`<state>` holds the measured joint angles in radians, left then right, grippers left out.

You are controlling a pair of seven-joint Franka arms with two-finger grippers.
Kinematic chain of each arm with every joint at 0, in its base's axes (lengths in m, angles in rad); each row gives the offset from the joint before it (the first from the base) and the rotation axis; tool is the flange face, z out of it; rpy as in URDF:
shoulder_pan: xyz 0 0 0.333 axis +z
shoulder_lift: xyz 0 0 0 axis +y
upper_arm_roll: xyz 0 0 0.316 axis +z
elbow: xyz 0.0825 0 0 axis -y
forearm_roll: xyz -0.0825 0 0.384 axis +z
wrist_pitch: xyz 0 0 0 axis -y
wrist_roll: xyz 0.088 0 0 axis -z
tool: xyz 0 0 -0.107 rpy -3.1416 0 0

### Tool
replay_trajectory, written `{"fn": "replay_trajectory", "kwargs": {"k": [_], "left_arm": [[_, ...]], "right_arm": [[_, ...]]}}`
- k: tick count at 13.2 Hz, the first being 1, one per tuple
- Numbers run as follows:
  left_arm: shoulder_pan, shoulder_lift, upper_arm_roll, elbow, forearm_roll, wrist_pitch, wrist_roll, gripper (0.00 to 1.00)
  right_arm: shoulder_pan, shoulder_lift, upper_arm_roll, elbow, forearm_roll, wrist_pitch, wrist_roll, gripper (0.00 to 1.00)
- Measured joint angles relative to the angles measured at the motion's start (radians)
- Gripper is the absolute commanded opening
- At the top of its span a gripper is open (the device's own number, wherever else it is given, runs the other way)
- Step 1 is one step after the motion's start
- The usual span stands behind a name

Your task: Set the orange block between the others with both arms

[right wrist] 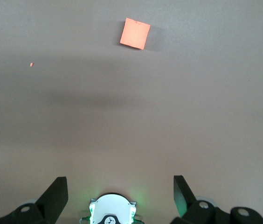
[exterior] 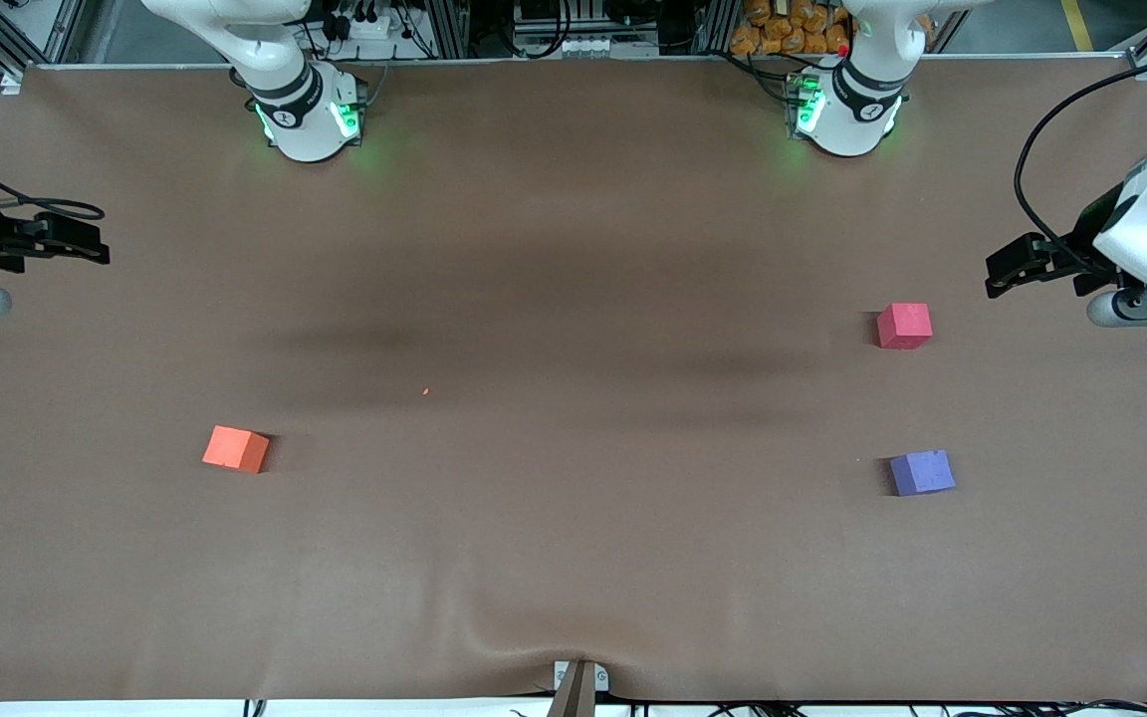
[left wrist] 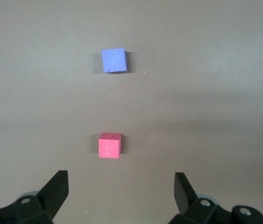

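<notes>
The orange block point(exterior: 235, 449) point(right wrist: 135, 33) lies alone on the brown table cover toward the right arm's end. The others sit toward the left arm's end: a red-pink cube point(exterior: 904, 326) point(left wrist: 109, 145) and a purple cube point(exterior: 922, 472) point(left wrist: 114, 60) nearer the front camera, with a bare gap between them. My right gripper point(exterior: 96, 249) point(right wrist: 121, 186) hangs open and empty over the table's edge at its own end. My left gripper point(exterior: 1000, 277) point(left wrist: 121, 186) hangs open and empty over the table at its end, apart from the red-pink cube.
A tiny orange crumb point(exterior: 425, 391) lies mid-table. The green-lit arm bases point(exterior: 310, 115) point(exterior: 844, 110) stand along the table's back edge. The cover wrinkles near a bracket point(exterior: 578, 682) at the front edge.
</notes>
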<state>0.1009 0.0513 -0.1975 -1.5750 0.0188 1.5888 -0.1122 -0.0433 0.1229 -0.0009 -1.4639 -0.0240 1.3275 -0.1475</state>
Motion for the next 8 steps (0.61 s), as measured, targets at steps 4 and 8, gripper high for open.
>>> {"fn": "replay_trajectory", "kwargs": {"k": [4,8], "left_arm": [[0.000,0.000,0.001,0.000,0.000,0.000,0.000,1.00],[0.000,-0.006,-0.002,0.003,0.000,0.000,0.000,1.00]], "right_arm": [[0.003,0.035,0.000,0.000,0.000,0.002,0.000,1.00],[0.005,0.089,0.001,-0.001,0.001,0.039,0.000,1.00]]}}
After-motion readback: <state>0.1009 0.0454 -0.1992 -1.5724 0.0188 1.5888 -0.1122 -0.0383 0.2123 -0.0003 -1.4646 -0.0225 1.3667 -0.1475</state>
